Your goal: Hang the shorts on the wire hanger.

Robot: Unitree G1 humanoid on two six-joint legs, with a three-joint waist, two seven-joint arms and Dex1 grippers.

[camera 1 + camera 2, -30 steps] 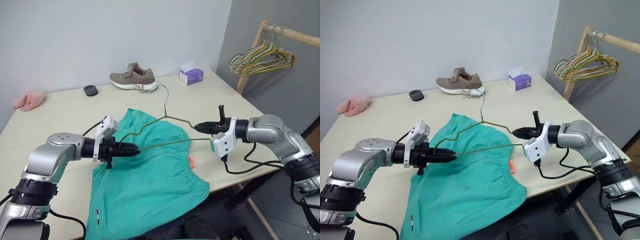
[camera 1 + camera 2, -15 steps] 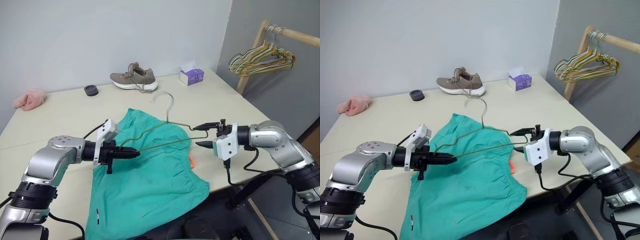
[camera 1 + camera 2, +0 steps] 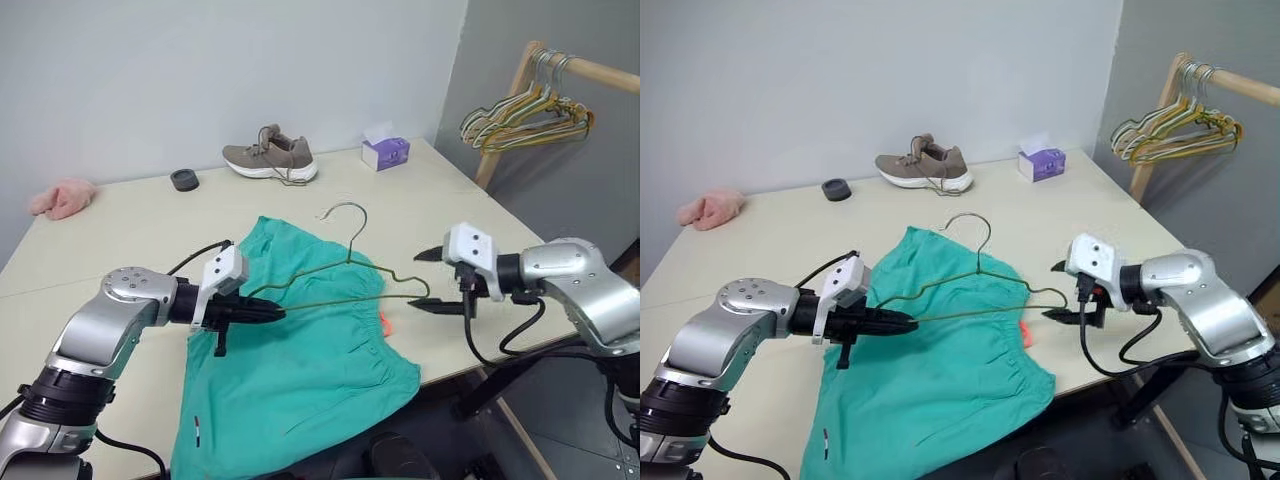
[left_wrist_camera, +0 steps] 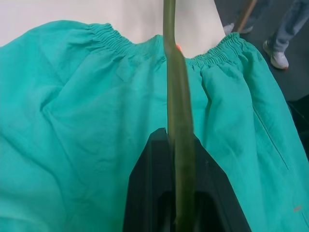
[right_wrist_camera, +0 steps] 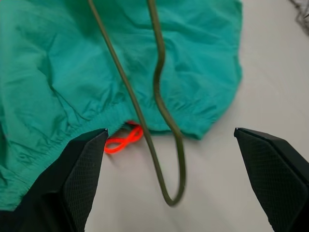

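A pair of teal-green shorts (image 3: 300, 350) lies flat on a pale desk (image 3: 120, 240), with the gathered waistband toward the desk's right edge and a small orange tag (image 3: 383, 322) beside it. The lower part of the shorts hangs over the near edge.

A thin olive wire hanger (image 3: 345, 275) is held just above the shorts, its hook pointing up and away. The left gripper (image 3: 272, 314) has its fingers clamped tight on the hanger's left corner. The right gripper (image 3: 432, 281) sits at the hanger's right corner with its fingers spread wide, one above and one below the wire end, not gripping it. In the right wrist view the hanger's rounded corner (image 5: 171, 193) hangs between the open fingers, over bare desk just past the waistband.

The step in hand appears to be getting the shorts onto the hanger. To do it well, the left gripper should keep the hanger steady and level, until the free right gripper has closed on the hanger's right corner, and then let go.
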